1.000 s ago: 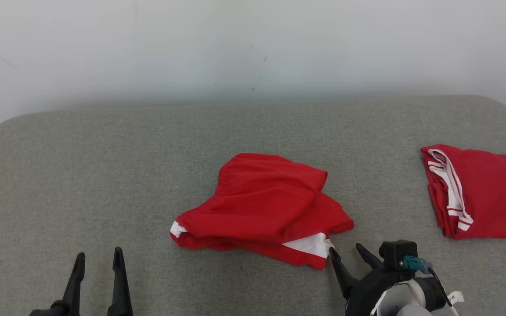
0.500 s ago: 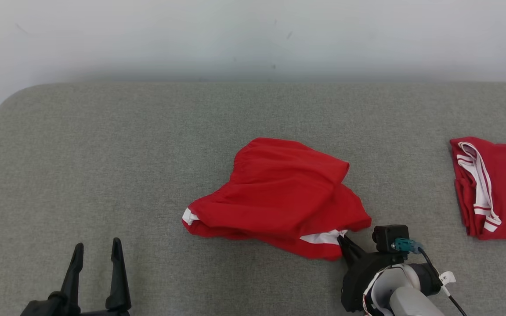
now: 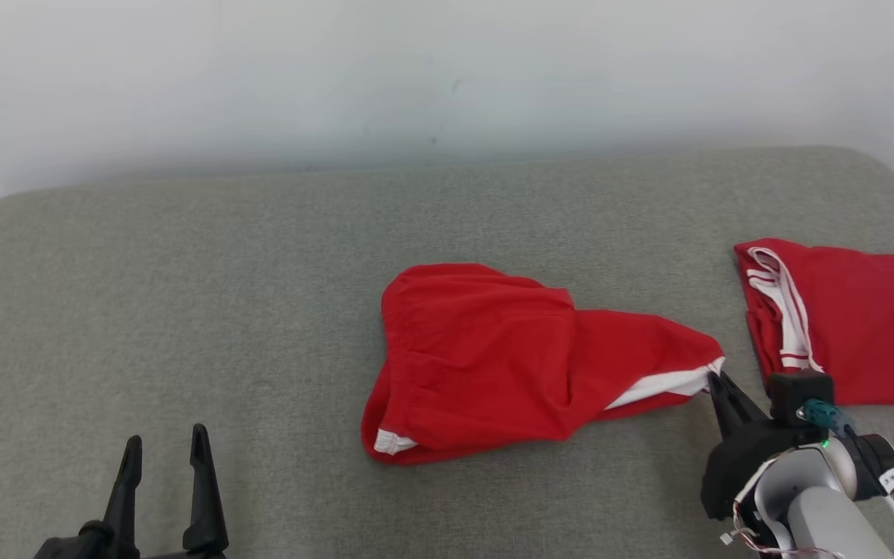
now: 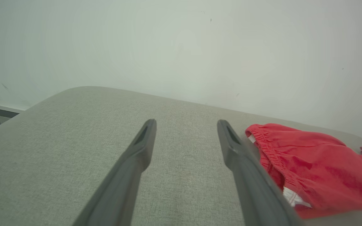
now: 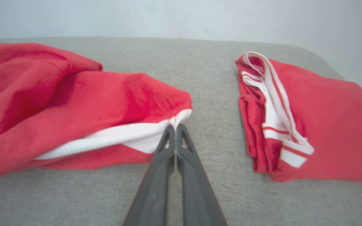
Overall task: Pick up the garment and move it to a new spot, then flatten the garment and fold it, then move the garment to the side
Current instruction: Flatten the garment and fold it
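Your garment, red shorts with white trim, lies rumpled on the grey cushion, just left of the folded red garment. The right gripper has its jaws pinched tight on the garment's white-trimmed corner. A second ago those jaws stood open beside that corner. Since then the corner has been drawn out to a point, close to the folded red garment's near edge. The left gripper sits far to the left of the folded red garment, jaws wide and empty as before. A white tag on the right wrist bears marks too small to read.
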Robot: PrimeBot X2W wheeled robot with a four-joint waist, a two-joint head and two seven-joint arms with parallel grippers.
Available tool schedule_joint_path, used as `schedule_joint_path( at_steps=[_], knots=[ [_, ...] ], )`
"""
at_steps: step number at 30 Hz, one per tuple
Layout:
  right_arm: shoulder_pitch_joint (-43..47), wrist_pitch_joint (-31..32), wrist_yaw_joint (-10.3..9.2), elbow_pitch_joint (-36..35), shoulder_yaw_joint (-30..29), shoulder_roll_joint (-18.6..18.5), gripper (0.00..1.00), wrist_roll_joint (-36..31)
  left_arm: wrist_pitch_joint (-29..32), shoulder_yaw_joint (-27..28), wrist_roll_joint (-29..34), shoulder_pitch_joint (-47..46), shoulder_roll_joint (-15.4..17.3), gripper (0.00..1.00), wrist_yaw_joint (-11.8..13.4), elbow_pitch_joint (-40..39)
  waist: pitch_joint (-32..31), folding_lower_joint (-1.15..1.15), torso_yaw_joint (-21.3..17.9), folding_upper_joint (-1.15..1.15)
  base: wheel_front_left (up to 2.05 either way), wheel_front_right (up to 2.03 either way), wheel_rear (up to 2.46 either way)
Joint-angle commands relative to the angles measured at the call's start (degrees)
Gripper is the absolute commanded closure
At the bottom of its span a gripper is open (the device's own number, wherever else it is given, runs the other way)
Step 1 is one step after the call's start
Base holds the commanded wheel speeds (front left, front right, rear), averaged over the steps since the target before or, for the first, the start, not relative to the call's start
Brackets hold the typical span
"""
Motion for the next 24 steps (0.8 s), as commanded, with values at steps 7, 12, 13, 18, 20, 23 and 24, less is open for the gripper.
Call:
schedule_joint_path(
  at_steps=[7, 12, 13, 18, 20, 23, 24],
  knots=[
    [7.2, 6.3, -0.17, -7.5, -5.1, 2.0, 0.0, -4.0, -0.1, -0.3, -0.5, 0.9, 0.0, 0.0, 0.6, -0.3, -1.6, 0.0, -2.3, 0.0, 0.0, 0.0, 0.0],
    [10.4, 4.4, -0.17, -11.9, -6.1, 3.5, 0.0, -6.1, -0.1, -0.3, -0.6, 1.4, 0.0, 0.0, 0.6, 0.1, -2.7, 0.0, -2.6, 0.0, 0.0, 0.0, 0.0],
    [10.7, 3.1, -0.17, -12.9, -6.0, 3.7, 0.0, -6.5, -0.1, -0.3, -0.6, 1.5, 0.0, 0.0, 0.6, 0.2, -3.0, 0.0, -2.6, 0.0, 0.0, 0.0, 0.0],
    [12.4, -5.0, -0.17, -18.0, -3.4, 3.9, 0.0, -5.0, -0.1, 0.2, -0.5, 2.5, 0.0, 0.0, 0.5, 0.3, -3.9, 0.0, -3.0, 0.0, 0.0, 0.0, 0.0],
    [13.1, -7.7, -0.17, -19.7, -1.9, 3.3, 0.0, -4.7, -0.1, 0.4, -0.5, 2.9, 0.0, 0.0, 0.6, 0.2, -4.3, 0.0, -3.3, 0.0, 0.0, 0.0, 0.0],
    [14.6, -11.1, -0.17, -22.0, 0.9, 2.4, 0.0, -3.9, -0.1, 0.6, -0.7, 3.9, 0.0, 0.0, 0.9, 0.1, -5.1, 0.0, -3.8, 0.0, 0.0, 0.0, 0.0],
    [15.0, -11.5, -0.17, -22.3, 1.5, 2.1, 0.0, -3.7, -0.1, 0.6, -0.7, 4.1, 0.0, 0.0, 0.8, 0.1, -5.3, 0.0, -3.9, 0.0, 0.0, 0.0, 0.0]
  ],
)
